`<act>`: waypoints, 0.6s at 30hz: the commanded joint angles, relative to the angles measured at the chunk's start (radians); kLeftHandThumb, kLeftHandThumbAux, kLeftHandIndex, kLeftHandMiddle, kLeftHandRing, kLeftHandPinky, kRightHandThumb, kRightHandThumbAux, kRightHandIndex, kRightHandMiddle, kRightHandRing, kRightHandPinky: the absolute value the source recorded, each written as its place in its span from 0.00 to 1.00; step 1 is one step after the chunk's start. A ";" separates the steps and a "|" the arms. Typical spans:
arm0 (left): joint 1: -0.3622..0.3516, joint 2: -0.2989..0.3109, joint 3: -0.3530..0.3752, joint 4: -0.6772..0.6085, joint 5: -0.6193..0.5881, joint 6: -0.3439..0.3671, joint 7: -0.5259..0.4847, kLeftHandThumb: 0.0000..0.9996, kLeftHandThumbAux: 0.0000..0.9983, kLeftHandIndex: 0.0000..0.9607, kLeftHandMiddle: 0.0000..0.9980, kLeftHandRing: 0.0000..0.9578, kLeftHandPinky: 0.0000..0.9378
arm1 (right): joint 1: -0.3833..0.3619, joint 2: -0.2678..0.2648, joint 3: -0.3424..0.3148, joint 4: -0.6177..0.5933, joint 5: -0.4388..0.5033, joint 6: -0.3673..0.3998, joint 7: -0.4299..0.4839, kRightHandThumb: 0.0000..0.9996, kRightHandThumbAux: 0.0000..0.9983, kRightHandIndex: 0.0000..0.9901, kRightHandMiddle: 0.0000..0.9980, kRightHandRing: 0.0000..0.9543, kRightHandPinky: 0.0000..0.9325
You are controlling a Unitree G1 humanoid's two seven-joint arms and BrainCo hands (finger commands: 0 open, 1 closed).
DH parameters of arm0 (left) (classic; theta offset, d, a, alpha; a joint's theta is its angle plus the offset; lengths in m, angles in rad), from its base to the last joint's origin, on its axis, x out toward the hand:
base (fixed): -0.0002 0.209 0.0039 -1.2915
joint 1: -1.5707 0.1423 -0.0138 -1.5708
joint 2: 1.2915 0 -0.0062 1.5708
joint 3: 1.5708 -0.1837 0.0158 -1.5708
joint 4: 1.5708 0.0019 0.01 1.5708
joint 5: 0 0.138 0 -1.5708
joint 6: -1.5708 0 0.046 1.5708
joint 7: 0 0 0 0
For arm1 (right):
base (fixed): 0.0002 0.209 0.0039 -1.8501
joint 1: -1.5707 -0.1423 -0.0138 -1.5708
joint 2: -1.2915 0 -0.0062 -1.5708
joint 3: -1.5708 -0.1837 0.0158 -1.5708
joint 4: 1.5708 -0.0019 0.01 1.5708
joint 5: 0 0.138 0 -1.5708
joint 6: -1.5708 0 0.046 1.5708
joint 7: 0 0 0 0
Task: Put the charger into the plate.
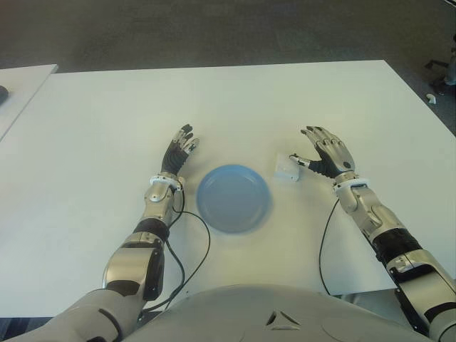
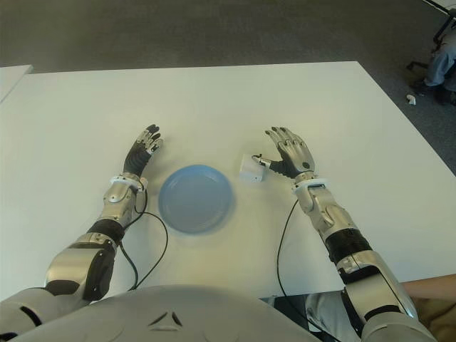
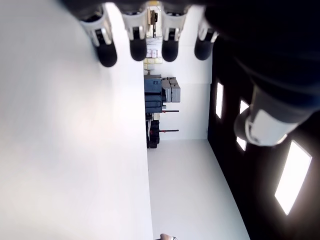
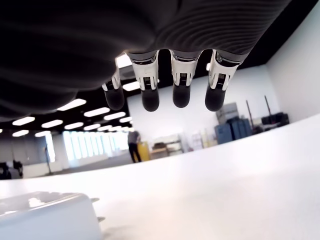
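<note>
where wrist cam shows charger prongs, eye doesn't

Even overhead lighting brightens the white table; shadows beneath the plate are faint. Ceiling panels glare in the wrist views, where near fingers are blurred

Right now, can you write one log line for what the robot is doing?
charger: on table, right of plate | right hand: open beside charger | left hand: open, left of plate | plate: empty
</note>
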 commanded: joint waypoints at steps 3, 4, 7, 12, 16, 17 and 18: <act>0.117 -0.025 -0.017 0.100 0.023 0.159 -0.016 0.06 0.54 0.00 0.00 0.00 0.05 | 0.038 0.000 0.041 -0.068 -0.054 -0.009 0.058 0.28 0.09 0.00 0.00 0.00 0.00; 0.117 -0.025 -0.017 0.100 0.024 0.161 -0.014 0.06 0.54 0.00 0.00 0.00 0.05 | 0.040 -0.003 0.051 -0.075 -0.065 -0.011 0.069 0.28 0.09 0.00 0.00 0.00 0.00; 0.114 -0.024 -0.018 0.103 0.026 0.165 -0.011 0.05 0.53 0.00 0.00 0.00 0.05 | 0.039 -0.013 0.070 -0.085 -0.084 -0.021 0.103 0.27 0.08 0.00 0.00 0.00 0.00; 0.110 -0.021 -0.021 0.109 0.030 0.171 -0.008 0.05 0.52 0.00 0.00 0.00 0.04 | 0.036 -0.030 0.095 -0.105 -0.101 -0.046 0.165 0.26 0.08 0.00 0.00 0.00 0.00; 0.108 -0.020 -0.025 0.112 0.036 0.175 -0.002 0.05 0.53 0.00 0.00 0.00 0.04 | 0.034 -0.043 0.117 -0.119 -0.116 -0.070 0.216 0.26 0.08 0.00 0.00 0.00 0.00; 0.107 -0.020 -0.027 0.112 0.037 0.176 0.000 0.05 0.53 0.00 0.00 0.00 0.04 | 0.031 -0.047 0.121 -0.121 -0.118 -0.076 0.231 0.26 0.08 0.00 0.00 0.00 0.00; 0.107 -0.020 -0.028 0.113 0.038 0.176 0.001 0.05 0.54 0.00 0.00 0.00 0.04 | 0.029 -0.049 0.123 -0.121 -0.119 -0.081 0.241 0.26 0.08 0.00 0.00 0.00 0.00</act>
